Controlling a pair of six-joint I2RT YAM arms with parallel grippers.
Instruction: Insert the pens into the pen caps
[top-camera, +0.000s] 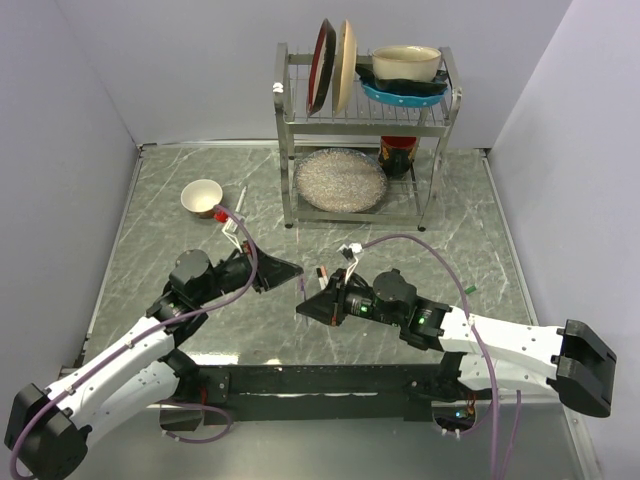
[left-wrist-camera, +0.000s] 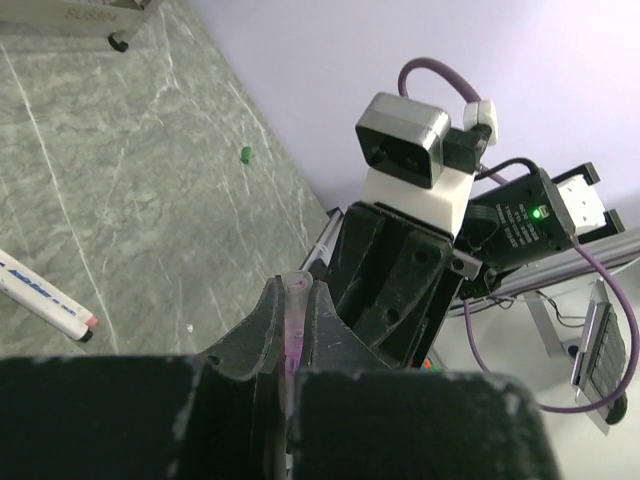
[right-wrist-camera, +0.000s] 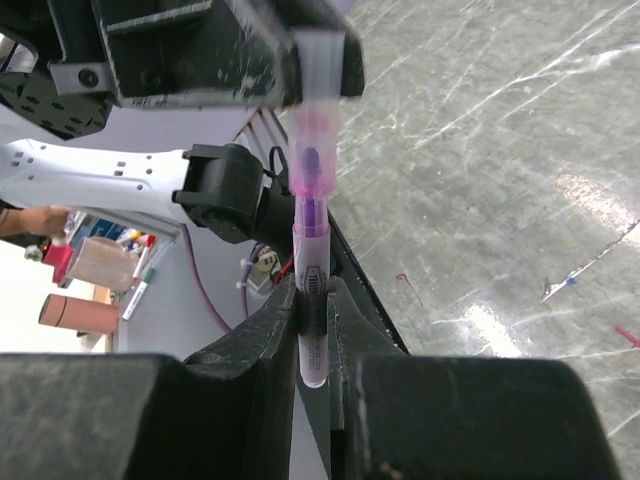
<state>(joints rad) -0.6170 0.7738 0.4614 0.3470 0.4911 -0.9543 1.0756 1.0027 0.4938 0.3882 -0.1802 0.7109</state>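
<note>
Right gripper (right-wrist-camera: 312, 305) clamps the pen (right-wrist-camera: 311, 262) (print unreadable), left gripper (left-wrist-camera: 297, 305) pinches the cap (right-wrist-camera: 319, 100).

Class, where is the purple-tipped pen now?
Right wrist view, centre: pen clamped in right tool, tip inside the pinkish cap the left tool holds.

Bright, even overhead light; glare patches on table (right-wrist-camera: 590, 190); right hand (right-wrist-camera: 312, 315) foreground blurred.

A grey marbled table (top-camera: 150, 250) carries a steel dish rack (top-camera: 283, 140) at its far edge. Left of the rack sit a cream bowl (top-camera: 201, 196) and a white pen (top-camera: 240, 198). A small green cap (top-camera: 470, 290) lies to the rack's right, nearer the arms.
</note>
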